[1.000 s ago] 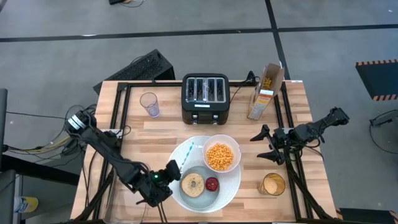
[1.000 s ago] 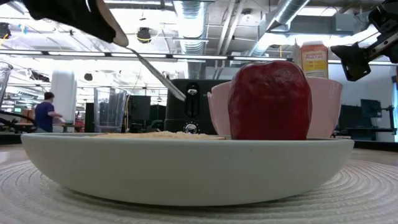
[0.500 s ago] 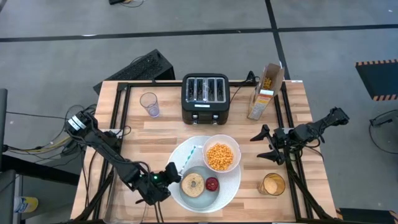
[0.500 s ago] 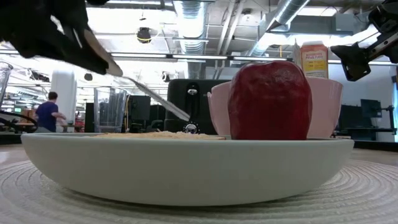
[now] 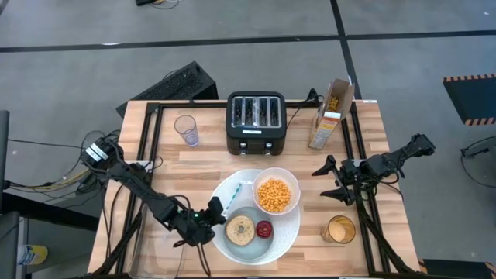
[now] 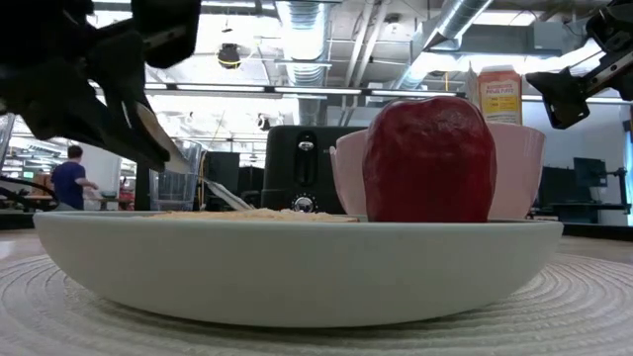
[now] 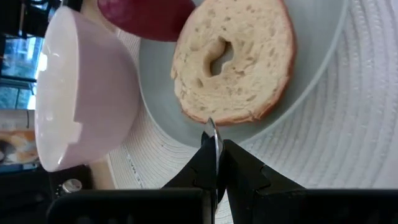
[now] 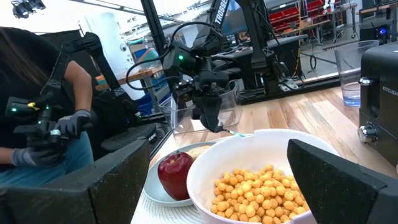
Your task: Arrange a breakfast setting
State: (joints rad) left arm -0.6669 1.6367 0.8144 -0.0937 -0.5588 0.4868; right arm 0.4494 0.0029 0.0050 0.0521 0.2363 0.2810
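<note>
Wooden slats of the table (image 5: 194, 167) carried a black toaster (image 5: 256, 120), an open cereal box (image 5: 329, 114), a clear glass (image 5: 186, 129) and a glass of orange drink (image 5: 339, 230). At the front sat the large white placemat (image 5: 285, 229), with the toasted bagel half (image 5: 240, 229) and small red apple (image 5: 264, 229) on its pale blue plate and the white bowl (image 5: 276, 194) of orange cereal balls (image 8: 261, 186) on its far side. By the plate's left rim the left gripper (image 5: 203, 225) was clamped on the blue-handled spoon (image 5: 231, 201), which slanted across the rim. At the table's right edge the right gripper (image 5: 329, 180) waited, fingers spread and empty
</note>
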